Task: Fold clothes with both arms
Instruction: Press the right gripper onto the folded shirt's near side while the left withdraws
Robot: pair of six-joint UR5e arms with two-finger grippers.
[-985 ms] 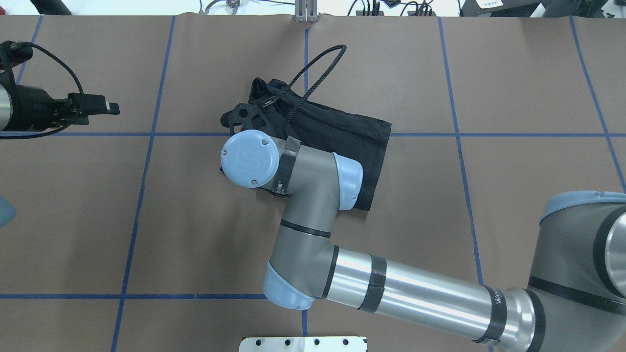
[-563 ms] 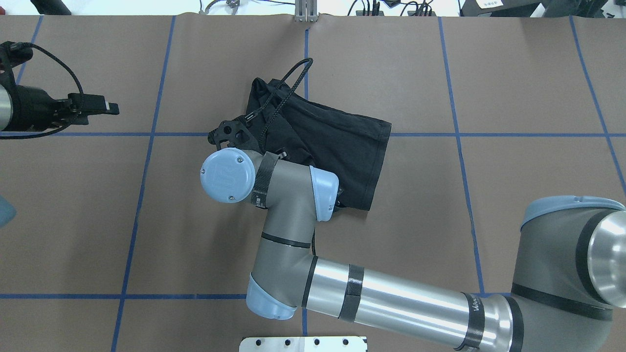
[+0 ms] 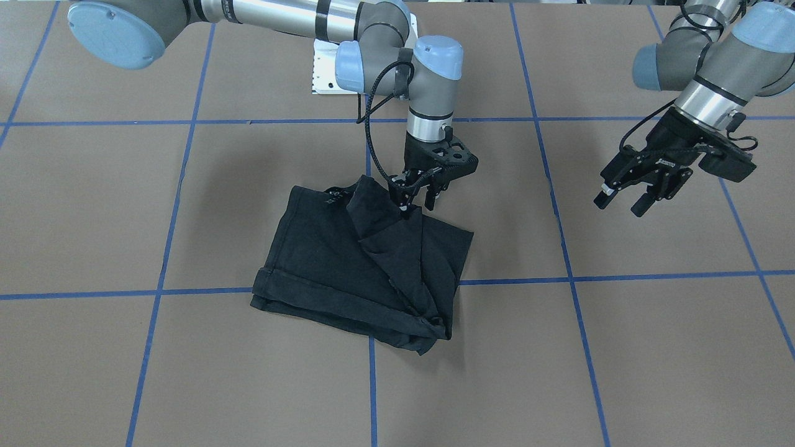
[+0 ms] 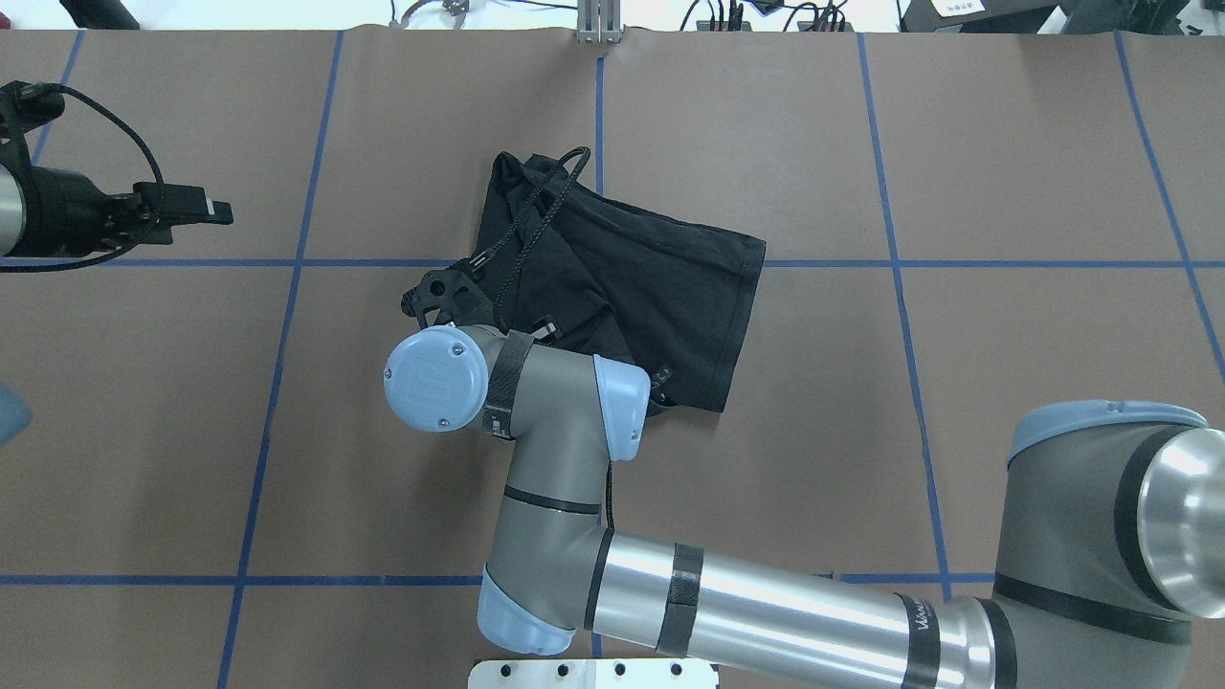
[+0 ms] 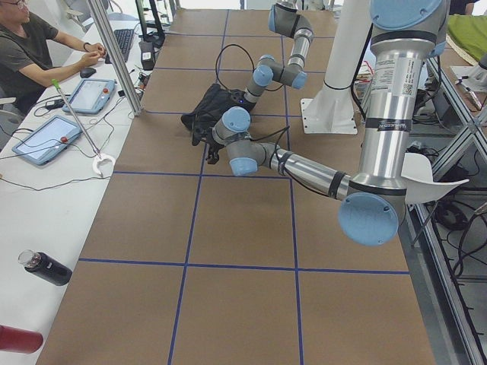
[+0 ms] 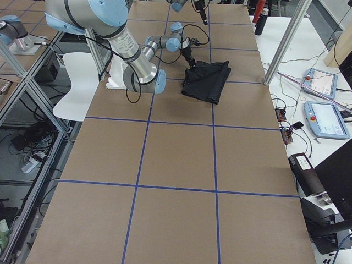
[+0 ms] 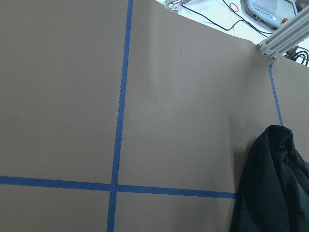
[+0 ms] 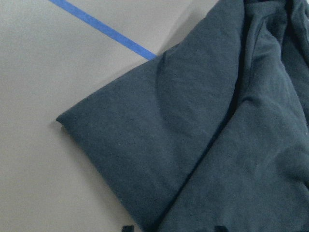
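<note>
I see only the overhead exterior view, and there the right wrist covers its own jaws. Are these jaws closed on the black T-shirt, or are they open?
Observer: Open. In the front-facing view the right arm has its jaws apart, above the T-shirt edge nearest the robot.
Operator: Is any cloth between them?
Observer: The right wrist view shows only cloth spread below the jaws. None seems pinched.
Operator: And the left jaws? I see them only from the side.
Observer: The left arm has its jaws open too. They hold nothing and are off to the side of the shirt.
</note>
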